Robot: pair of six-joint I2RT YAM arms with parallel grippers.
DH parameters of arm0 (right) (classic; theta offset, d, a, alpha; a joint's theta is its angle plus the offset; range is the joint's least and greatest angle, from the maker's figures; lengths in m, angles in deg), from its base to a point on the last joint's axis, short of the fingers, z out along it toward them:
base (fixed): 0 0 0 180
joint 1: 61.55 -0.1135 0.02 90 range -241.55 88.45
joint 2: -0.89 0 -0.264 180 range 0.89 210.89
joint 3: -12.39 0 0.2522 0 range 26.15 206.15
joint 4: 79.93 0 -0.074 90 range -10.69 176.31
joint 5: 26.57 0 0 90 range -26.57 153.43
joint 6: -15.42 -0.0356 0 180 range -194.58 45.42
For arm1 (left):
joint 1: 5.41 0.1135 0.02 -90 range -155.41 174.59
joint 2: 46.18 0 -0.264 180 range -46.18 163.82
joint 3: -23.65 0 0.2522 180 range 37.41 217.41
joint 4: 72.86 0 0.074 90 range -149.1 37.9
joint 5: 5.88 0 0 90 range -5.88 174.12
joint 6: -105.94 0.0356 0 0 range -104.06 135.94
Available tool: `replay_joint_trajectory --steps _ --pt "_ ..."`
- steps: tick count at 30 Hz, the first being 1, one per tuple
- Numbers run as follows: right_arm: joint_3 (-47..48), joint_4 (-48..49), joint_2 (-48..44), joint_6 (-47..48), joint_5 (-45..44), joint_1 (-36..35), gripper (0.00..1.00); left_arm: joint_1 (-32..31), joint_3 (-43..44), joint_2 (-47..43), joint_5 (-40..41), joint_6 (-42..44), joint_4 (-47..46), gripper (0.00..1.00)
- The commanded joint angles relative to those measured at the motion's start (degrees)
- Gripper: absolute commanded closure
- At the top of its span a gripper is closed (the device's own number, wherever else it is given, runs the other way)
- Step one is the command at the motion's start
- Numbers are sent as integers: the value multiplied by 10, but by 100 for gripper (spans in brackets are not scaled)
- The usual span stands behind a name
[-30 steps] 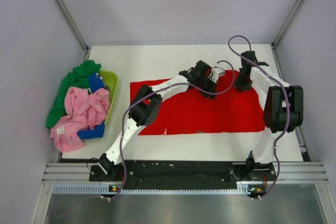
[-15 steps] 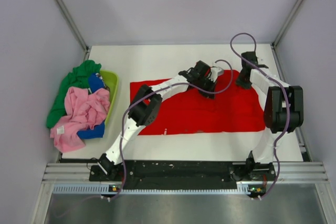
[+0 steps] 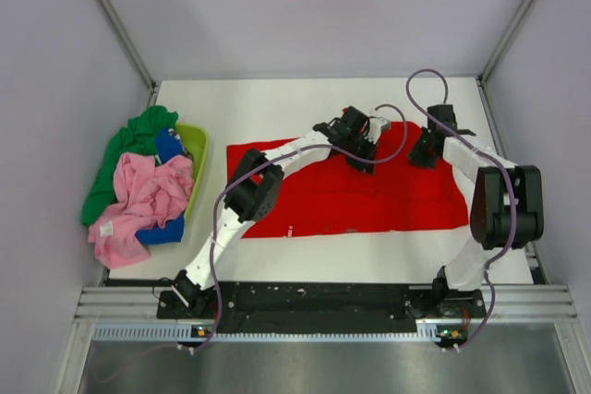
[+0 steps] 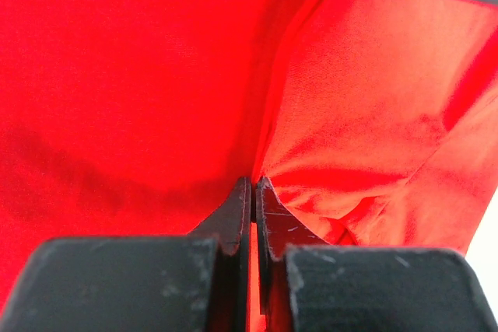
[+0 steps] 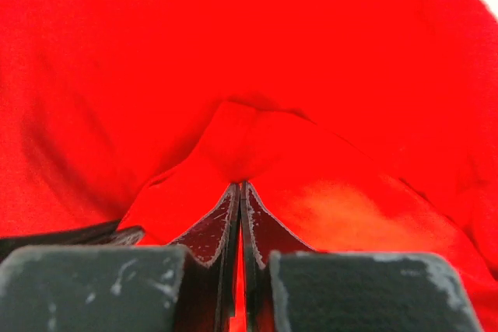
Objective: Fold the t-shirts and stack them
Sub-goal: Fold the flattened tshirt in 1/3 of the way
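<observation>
On the white table (image 3: 277,103) the red t-shirt (image 3: 369,202) lies spread, its cloth pinched in both arms' closed jaws.

bright even light, soft shadows; red t-shirt (image 4: 117,75) glows oversaturated in wrist views

Red t-shirt (image 3: 369,205) spread, central; other tees (image 3: 146,196) heaped far left.

Long reach from the left arm (image 3: 277,168): off its base at the table's near edge, elbow bent, wrist out past the middle. The left gripper (image 3: 358,160) tips down, jaws pressed together on a pinch of the red t-shirt (image 3: 369,202). The right arm (image 3: 503,200) doubles back by the right edge, and the right gripper (image 3: 423,156) points down, jaws clamped on the same cloth.
</observation>
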Motion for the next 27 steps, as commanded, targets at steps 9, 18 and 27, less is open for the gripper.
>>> replay_joint_trajectory --steps 9,18,27 --pt "18 19 58 -13 3 51 100 4 26 -55 56 41 37 87" --pt "80 -76 -38 27 -27 51 84 14 39 -151 84 178 70 38" --pt "-25 -126 -214 -27 -146 66 1 58 -127 -349 159 321 113 24"
